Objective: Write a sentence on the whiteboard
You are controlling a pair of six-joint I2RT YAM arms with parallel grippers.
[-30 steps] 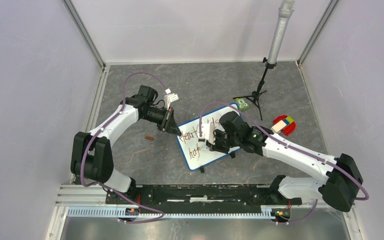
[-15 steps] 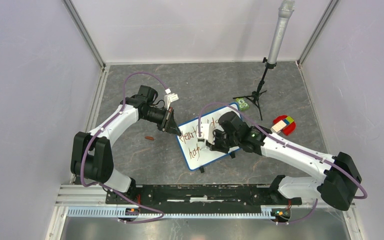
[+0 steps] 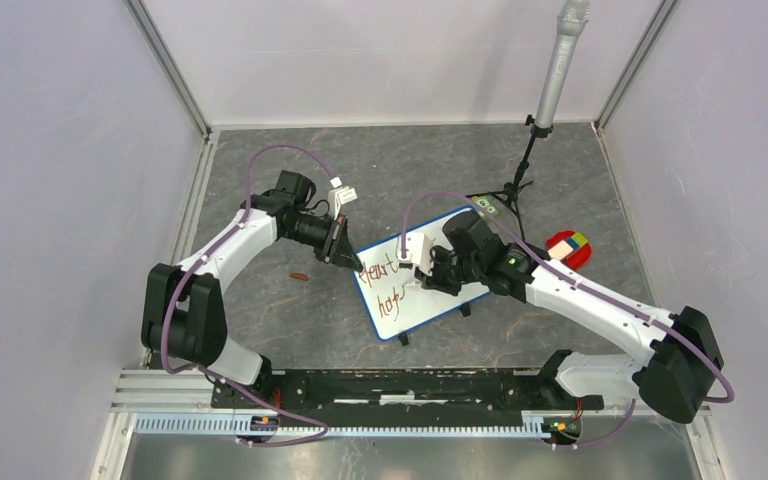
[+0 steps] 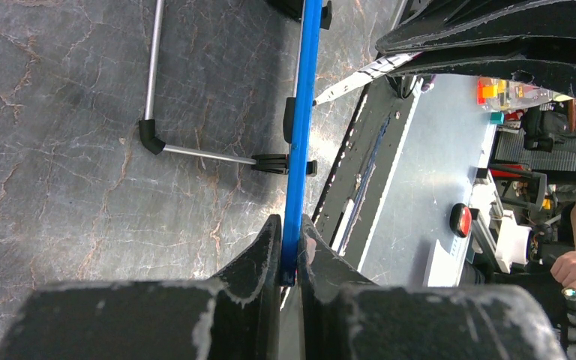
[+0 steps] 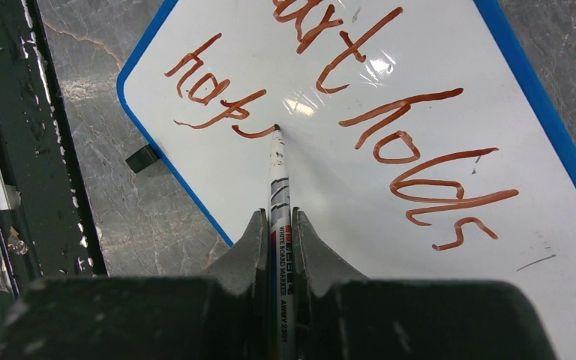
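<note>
The whiteboard (image 3: 430,305) has a blue frame and stands tilted on the grey floor between the arms. The sentence (image 5: 390,120) is in reddish-brown marker: "Heart holds" on one line and "hap" with a further stroke below. My left gripper (image 4: 290,247) is shut on the board's blue frame edge (image 4: 304,90), at the far-left corner in the top view (image 3: 352,264). My right gripper (image 5: 278,225) is shut on a whiteboard marker (image 5: 278,172). Its tip touches the board at the end of the second line. In the top view the right gripper (image 3: 432,277) hangs over the board's middle.
A microphone (image 3: 558,70) on a tripod stand (image 3: 516,190) rises at the back right. Beside it lie a small green item (image 3: 485,206) and a red bowl with a coloured cube (image 3: 570,248). A small brown cap (image 3: 300,275) lies left of the board. The board's metal foot (image 4: 195,154) shows in the left wrist view.
My right gripper has moved with the marker slightly toward the back over the board, uncovering more of the second line. The left arm and the board have stayed still.
</note>
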